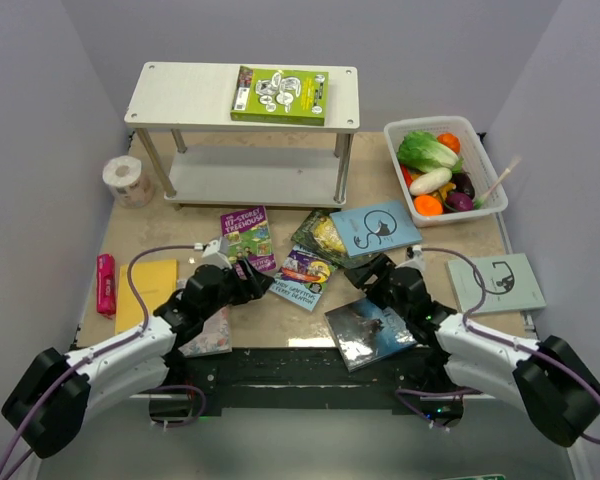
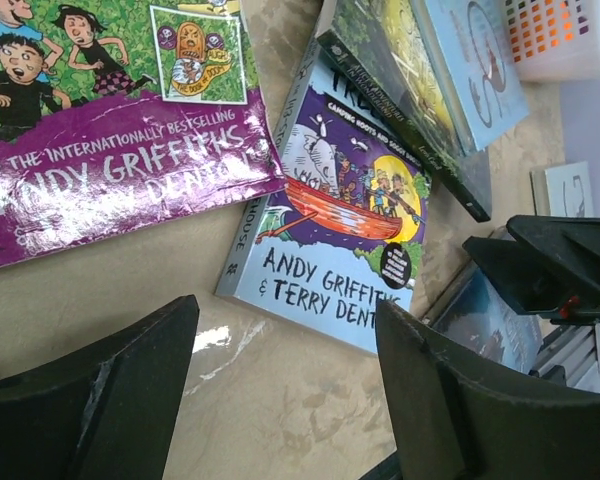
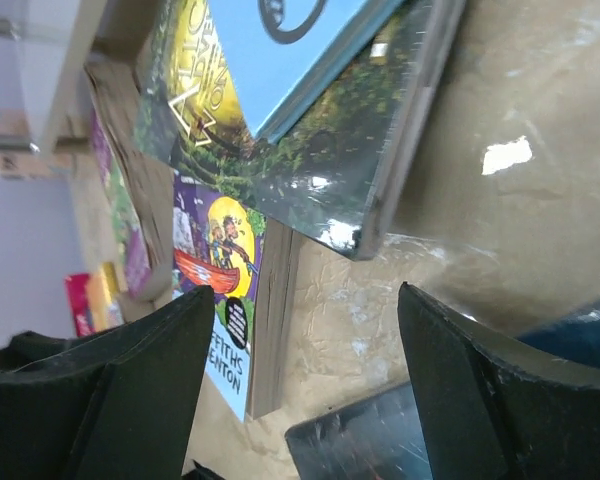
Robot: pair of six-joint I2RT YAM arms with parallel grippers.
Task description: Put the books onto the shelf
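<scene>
The shelf [image 1: 180,95] stands at the back with a lime-green book [image 1: 280,95] on its top board. Several books lie on the table: a purple one [image 1: 247,238], a light-blue boat-cover one [image 1: 304,277], a dark green one [image 1: 320,235] under a pale blue one [image 1: 375,227], a glossy dark one [image 1: 370,332], a grey-green one [image 1: 495,283] and a yellow one [image 1: 146,293]. My left gripper [image 2: 285,310] is open over bare table, just short of the boat-cover book [image 2: 340,230]. My right gripper [image 3: 308,300] is open between that book's page edge and the glossy dark book [image 3: 380,440].
A white basket [image 1: 480,140] of vegetables stands at the back right. A paper roll [image 1: 128,180] sits left of the shelf, and a pink marker [image 1: 105,283] lies near the table's left edge. Walls close in on both sides.
</scene>
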